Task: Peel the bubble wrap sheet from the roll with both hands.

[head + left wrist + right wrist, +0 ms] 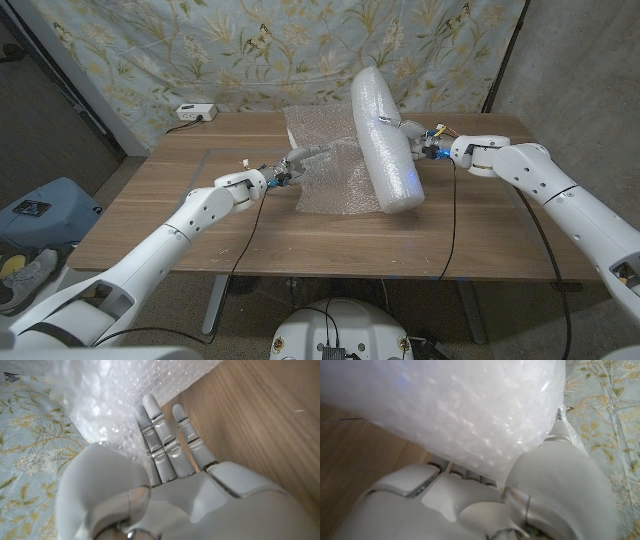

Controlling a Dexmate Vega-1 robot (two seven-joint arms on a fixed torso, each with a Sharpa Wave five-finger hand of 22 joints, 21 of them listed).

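Note:
A thick white bubble wrap roll (pixel 385 140) stands tilted over the middle of the wooden table (pixel 180 220), its lower end held above the wood. My right hand (pixel 415 135) grips it from the right side; in the right wrist view the roll (pixel 455 405) presses against that hand (pixel 470 505), with the thumb curved around it. A loose bubble wrap sheet (pixel 325 175) spreads from the roll to the left over the table. My left hand (pixel 298 158) holds this sheet's left edge. In the left wrist view the sheet (pixel 125 395) passes between the thumb and the straight fingers (pixel 162 435).
A small white box (pixel 195 112) with a cable sits at the table's back left corner. A flowered cloth (pixel 250 50) hangs behind the table. On the floor at the left lies a blue object (pixel 40 210). Bare wood lies in front of the sheet.

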